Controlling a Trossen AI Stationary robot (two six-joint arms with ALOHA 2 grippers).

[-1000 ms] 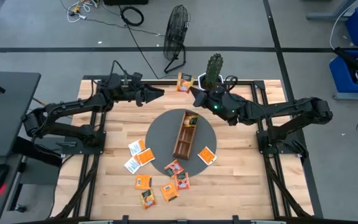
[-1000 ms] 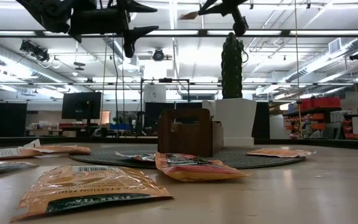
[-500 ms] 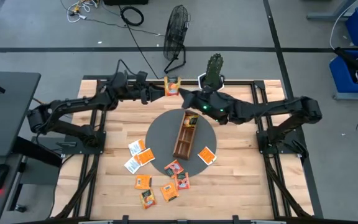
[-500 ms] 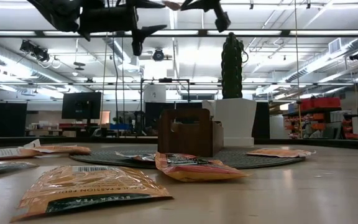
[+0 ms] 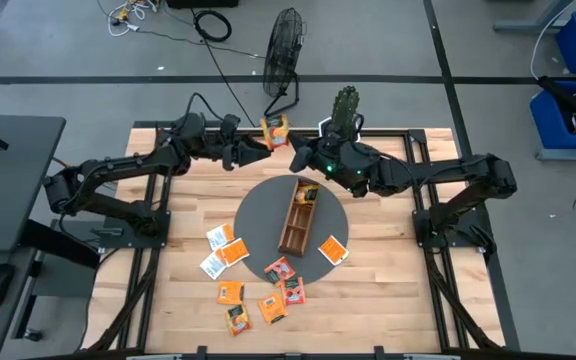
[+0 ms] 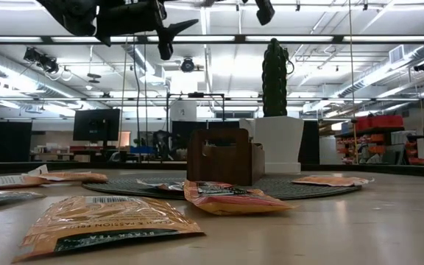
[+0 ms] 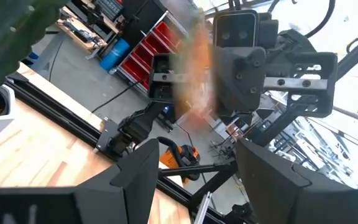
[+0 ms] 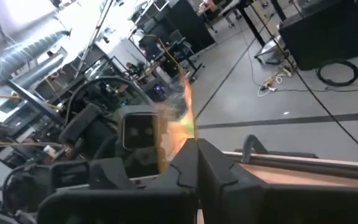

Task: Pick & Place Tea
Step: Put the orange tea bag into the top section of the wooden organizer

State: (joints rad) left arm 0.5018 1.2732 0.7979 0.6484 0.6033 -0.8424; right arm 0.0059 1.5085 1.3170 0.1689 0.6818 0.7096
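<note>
An orange tea sachet (image 5: 276, 130) hangs in the air over the table's far edge, with my right gripper (image 5: 292, 147) shut on it. My left gripper (image 5: 265, 146) faces it from the table's left, open. In the left wrist view the blurred sachet (image 7: 197, 68) shows beyond and between the two spread fingers without touching them. Several more sachets (image 5: 233, 250) lie flat on the table near its front, and one (image 5: 332, 249) rests on the dark round mat (image 5: 258, 215). The wooden tray (image 5: 298, 215) stands on that mat. My right gripper pinches the sachet by one edge (image 8: 188, 138) between its two fingers. The fingers come level from the table's right side. The sachet sticks out beyond the fingertips toward the left gripper, seen edge-on in the right wrist view, lifted clear of the table.
A cactus in a white pot (image 5: 343, 108) stands at the far edge just behind my right gripper. A floor fan (image 5: 285, 50) stands beyond the table. A black frame (image 5: 423, 150) runs along the table's edges. Bare wood lies at the near right (image 5: 388, 290).
My right gripper has carried the sachet up and toward the table's left, closer to the left gripper, rolling its wrist as it went. In the low view it has risen almost out of the top of the picture. My left gripper has edged toward the sachet.
</note>
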